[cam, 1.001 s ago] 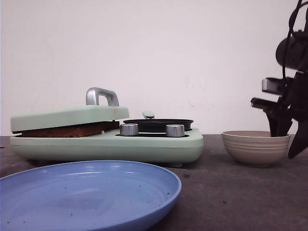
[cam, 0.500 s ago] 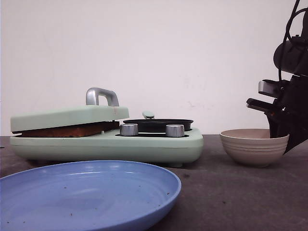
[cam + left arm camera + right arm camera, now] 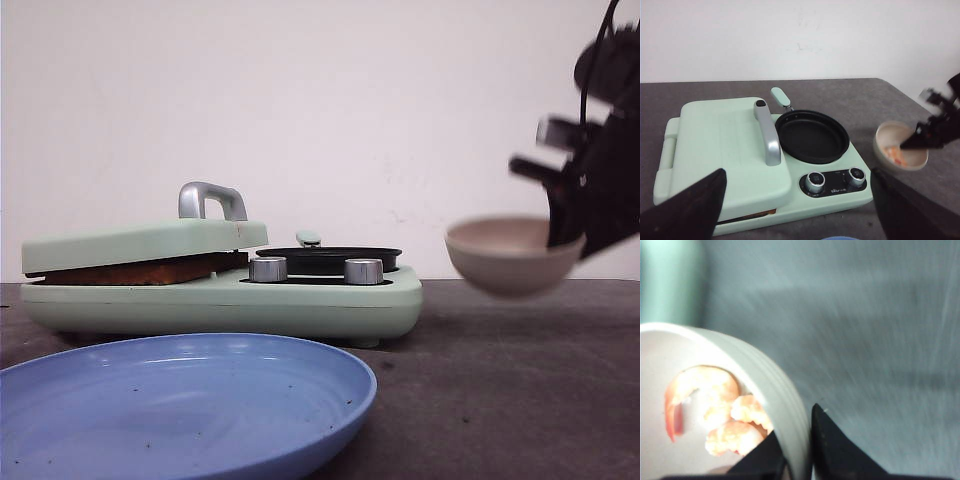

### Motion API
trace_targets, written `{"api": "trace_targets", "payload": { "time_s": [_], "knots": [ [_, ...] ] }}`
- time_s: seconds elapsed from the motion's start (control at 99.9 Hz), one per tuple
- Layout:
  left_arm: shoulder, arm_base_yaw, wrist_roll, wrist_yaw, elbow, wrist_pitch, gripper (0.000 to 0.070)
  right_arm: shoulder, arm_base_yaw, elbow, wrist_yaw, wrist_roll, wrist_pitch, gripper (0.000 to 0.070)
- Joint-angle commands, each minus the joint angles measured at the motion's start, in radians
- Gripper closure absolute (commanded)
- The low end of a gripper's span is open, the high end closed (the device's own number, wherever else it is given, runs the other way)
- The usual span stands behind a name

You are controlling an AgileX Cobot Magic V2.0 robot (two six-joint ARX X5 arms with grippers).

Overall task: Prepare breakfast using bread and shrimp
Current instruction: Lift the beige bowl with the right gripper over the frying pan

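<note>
My right gripper (image 3: 562, 205) is shut on the rim of a beige bowl (image 3: 510, 256) and holds it in the air, to the right of the mint-green breakfast maker (image 3: 300, 300). In the right wrist view the gripper (image 3: 797, 452) pinches the bowl's wall (image 3: 775, 385), one finger inside. Curled orange-pink shrimp (image 3: 715, 412) lie in the bowl; they also show in the left wrist view (image 3: 897, 154). A brown bread edge (image 3: 140, 271) shows under the maker's closed lid (image 3: 140, 243). My left gripper (image 3: 800, 220) is open and empty, above the maker's front.
A round black pan (image 3: 812, 136) sits in the maker's right half, with two silver knobs (image 3: 268, 269) in front. A large blue plate (image 3: 180, 410) lies nearest the camera. A silver handle (image 3: 767, 132) tops the lid. A white wall stands behind.
The right gripper has lifted the bowl off the table and carried it up and slightly left. The left arm and the maker have not moved.
</note>
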Motion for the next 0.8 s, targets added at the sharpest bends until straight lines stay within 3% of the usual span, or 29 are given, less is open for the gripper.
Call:
{"api": "trace_targets", "payload": {
  "time_s": [0.0, 0.28, 0.791],
  "knots": [
    [0.003, -0.005, 0.015, -0.004, 0.005, 0.008, 0.0202, -0.018, 0.003, 0.012, -0.026, 0.046, 0.030, 0.0700],
    [0.003, -0.005, 0.029, -0.004, 0.005, 0.009, 0.0202, -0.052, 0.047, 0.134, -0.075, 0.093, 0.022, 0.0700],
    [0.003, -0.005, 0.024, -0.003, 0.005, 0.007, 0.0202, 0.005, 0.211, 0.325, -0.018, 0.148, 0.122, 0.0700]
  ]
}}
